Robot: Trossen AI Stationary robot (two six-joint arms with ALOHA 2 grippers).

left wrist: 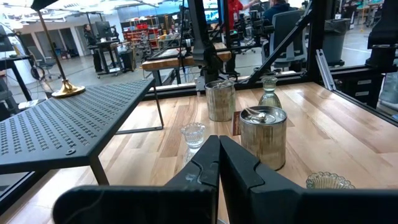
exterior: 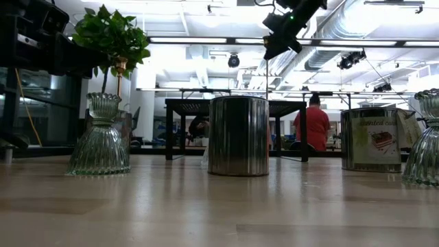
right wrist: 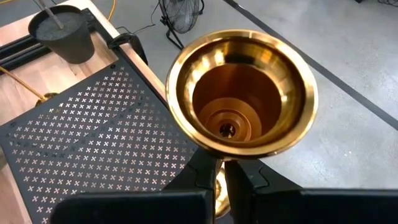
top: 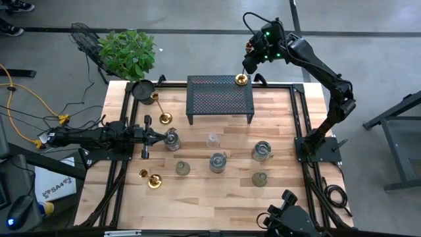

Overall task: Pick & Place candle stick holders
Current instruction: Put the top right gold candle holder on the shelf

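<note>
My right gripper is over the far right corner of the black mesh rack, shut on a gold candlestick. The candlestick's round base is on the rack. Its top cup fills the right wrist view. A second candlestick and a third stand on the table at the left. My left gripper is shut, well above the table, right beside a silvery squat cup. Several more squat cups stand mid-table, among them a clear one and a tin. My right gripper pinches the candlestick's stem just under the top cup, between its two fingers. The fingers slant down from the table's far right side. The candlestick stands nearly upright with its base on the rack. My left gripper: I cannot tell whether it touches the silvery cup.
A round black plant pot stands at the far left corner by a green plant. Black frame rails run along the table's left and right edges. A person in red is in the room beyond.
</note>
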